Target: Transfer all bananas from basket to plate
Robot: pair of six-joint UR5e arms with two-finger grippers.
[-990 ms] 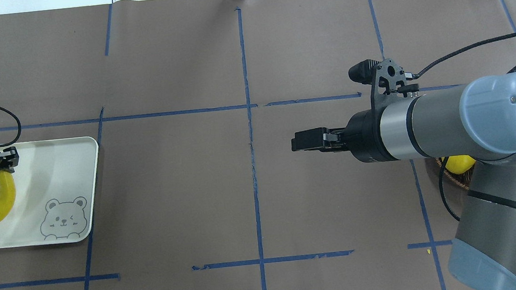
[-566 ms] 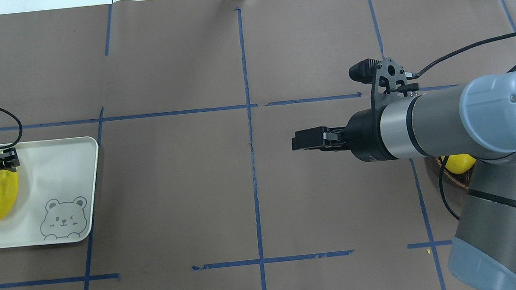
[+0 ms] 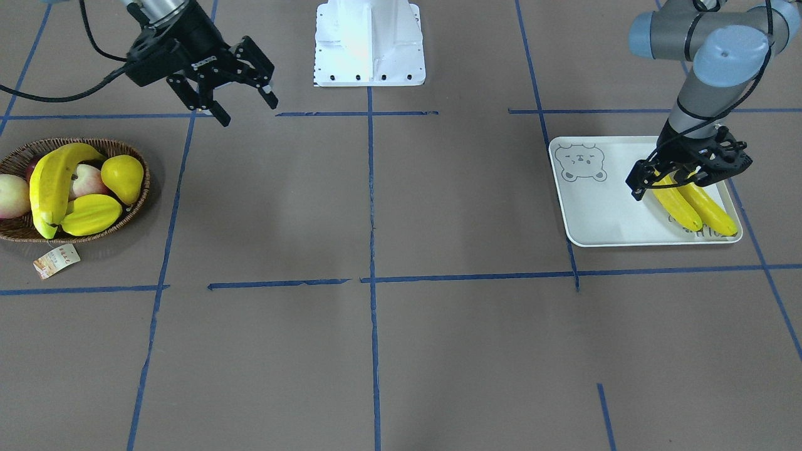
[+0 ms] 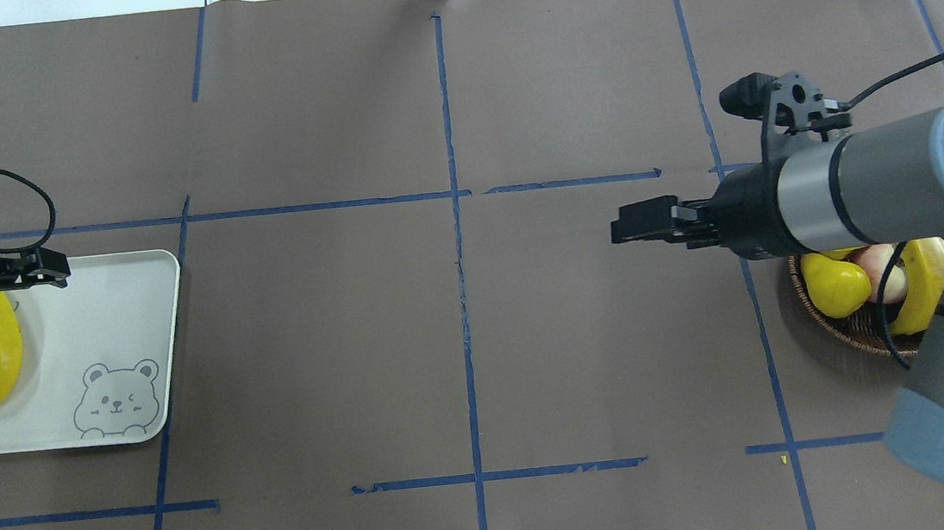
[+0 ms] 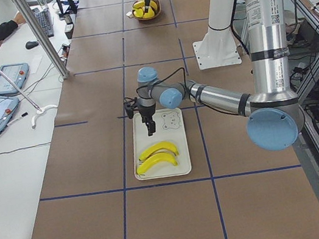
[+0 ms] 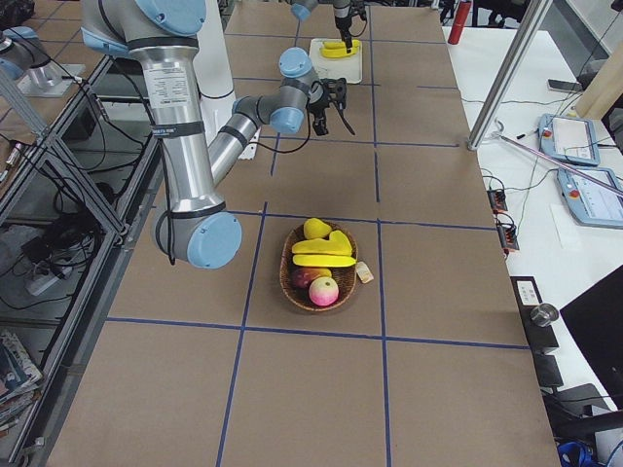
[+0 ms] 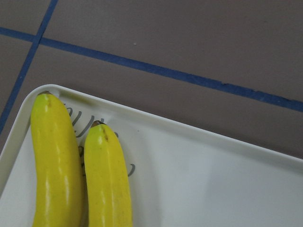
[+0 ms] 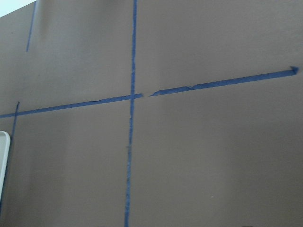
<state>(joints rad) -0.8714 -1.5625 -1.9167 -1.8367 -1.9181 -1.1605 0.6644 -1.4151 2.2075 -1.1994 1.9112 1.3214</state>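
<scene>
Bananas (image 3: 694, 205), two of them, lie side by side and touching on the plate (image 3: 601, 213), at the end away from its grey bear face (image 3: 583, 163). They are long, gently curved and glossy yellow, with small dark tips that reach almost to the plate's raised rim in the left wrist view, partly covering some grey lettering. The white plate sits at the left end of the brown worktop (image 3: 376, 351) in the overhead view.

The left tool (image 3: 680, 178) hangs just above the bananas' far ends, fingers spread and released, grasping nothing; its wrist camera shows both fruits lying free on the plate.

At the worktop's right end stands the basket (image 3: 141, 200), oval, brown and woven, with a paper tag (image 3: 56, 260) beside it. One more banana (image 3: 50, 185) curves across it, resting on the other fruit: a yellow pear (image 3: 122, 177), a starfruit (image 3: 91, 214) and some reddish round fruit. Whether another banana lies under it cannot be told.

The right tool (image 3: 244, 109) hovers over bare worktop, near the basket but apart from it, jaws wide and empty.
</scene>
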